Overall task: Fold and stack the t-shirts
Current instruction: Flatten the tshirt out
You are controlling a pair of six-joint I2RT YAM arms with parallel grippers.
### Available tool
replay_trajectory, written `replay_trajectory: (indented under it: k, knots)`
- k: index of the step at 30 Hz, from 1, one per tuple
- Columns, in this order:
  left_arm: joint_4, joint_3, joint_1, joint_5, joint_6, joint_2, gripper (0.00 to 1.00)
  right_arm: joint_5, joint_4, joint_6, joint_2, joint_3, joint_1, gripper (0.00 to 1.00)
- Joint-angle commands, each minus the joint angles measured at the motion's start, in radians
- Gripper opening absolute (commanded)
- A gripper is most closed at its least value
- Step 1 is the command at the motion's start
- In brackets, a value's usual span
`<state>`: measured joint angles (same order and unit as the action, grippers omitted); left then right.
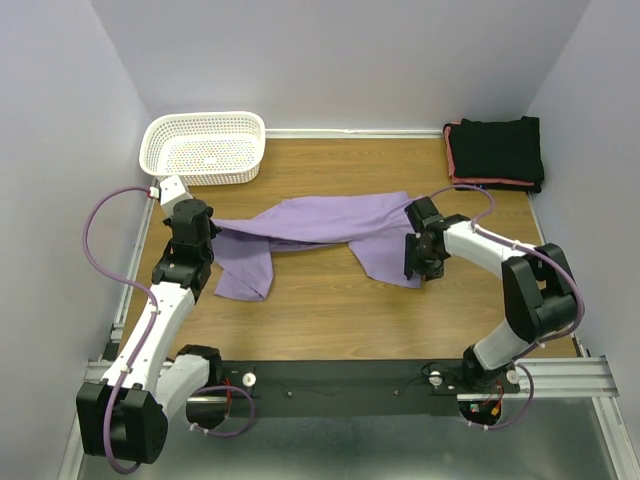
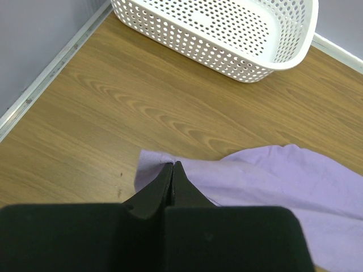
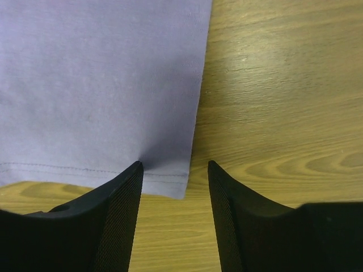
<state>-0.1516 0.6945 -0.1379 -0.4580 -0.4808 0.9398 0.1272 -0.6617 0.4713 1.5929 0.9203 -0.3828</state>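
From above, the lavender shirt point(image 1: 320, 225) lies stretched and rumpled across the middle of the table point(image 1: 330, 310), not yet folded. The folded black shirts point(image 1: 495, 152) sit stacked in the far right corner, and a white basket point(image 1: 205, 148) stands in the far left. The left gripper point(image 1: 203, 228) meets the shirt's left end and the right gripper point(image 1: 420, 260) its right end. The left wrist view shows its fingers pressed together, pinching the cloth's edge. The right wrist view shows jaws apart, straddling the hem corner, with one fingertip point(image 3: 133, 170) denting the cloth. I'd judge this the grasping step before a fold. Next, the right jaws need to close on that corner without nudging it away.
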Motion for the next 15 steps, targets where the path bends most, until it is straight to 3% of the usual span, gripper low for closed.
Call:
replay_trajectory:
  k: [1, 5, 8, 11, 14, 15]
  knots:
    - [0.02, 0.002, -0.002, -0.007, 0.011, -0.018, 0.0, 0.023, 0.02, 0.024, 0.045, -0.034, -0.013, 0.56]
    - [0.02, 0.002, -0.002, -0.01, 0.011, -0.018, 0.0, -0.003, 0.05, 0.032, 0.064, -0.067, -0.019, 0.54]
    - [0.02, 0.002, -0.002, -0.008, 0.011, -0.016, 0.0, -0.006, 0.059, 0.033, 0.073, -0.093, -0.021, 0.45]
    - [0.02, 0.002, -0.002, -0.008, 0.011, -0.015, 0.0, -0.003, 0.066, 0.035, 0.072, -0.116, -0.022, 0.33]
    - [0.02, 0.002, -0.002, -0.01, 0.011, -0.013, 0.0, 0.017, 0.068, 0.032, 0.064, -0.132, -0.022, 0.15]
    - [0.02, 0.003, -0.002, -0.01, 0.011, -0.015, 0.0, 0.022, 0.068, 0.032, 0.059, -0.133, -0.022, 0.04]
